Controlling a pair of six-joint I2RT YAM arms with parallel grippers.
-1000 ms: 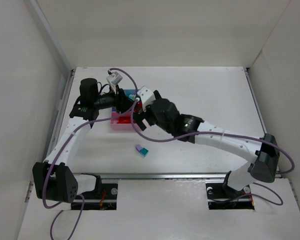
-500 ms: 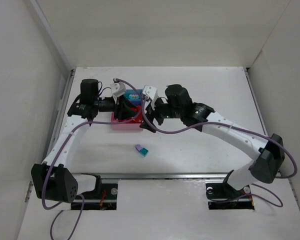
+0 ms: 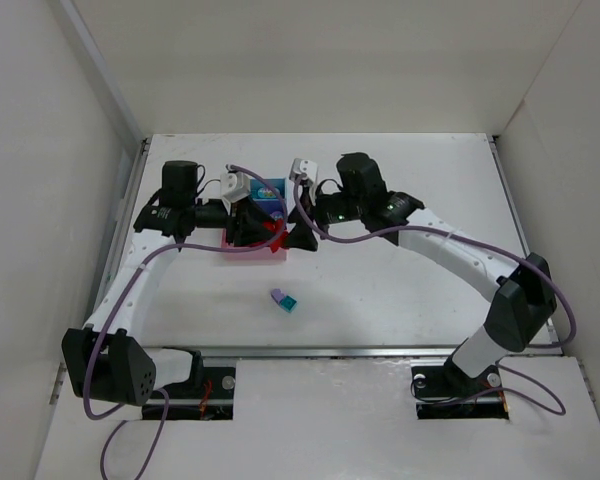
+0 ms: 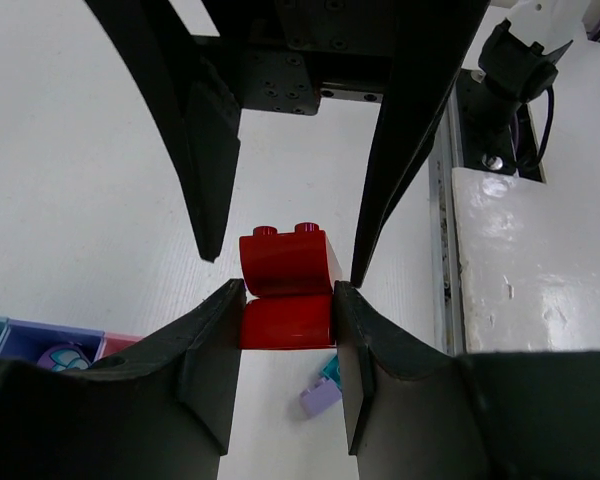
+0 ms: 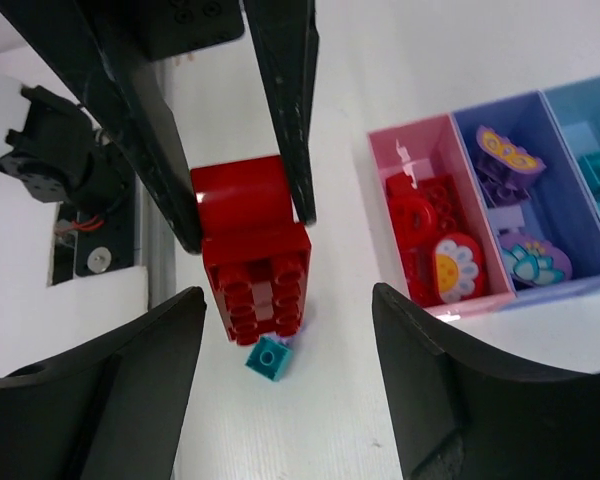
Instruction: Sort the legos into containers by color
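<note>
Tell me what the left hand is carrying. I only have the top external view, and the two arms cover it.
Observer: The left hand is clamped on a red brick that is rounded on one side.
Operator: Has the right hand got it too?
Observer: No. The right hand is open, with a finger on either side of the brick and gaps showing.
Operator: Is anything in the pink tray?
Observer: Yes. The pink tray holds red bricks, among them a daisy-print piece.
</note>
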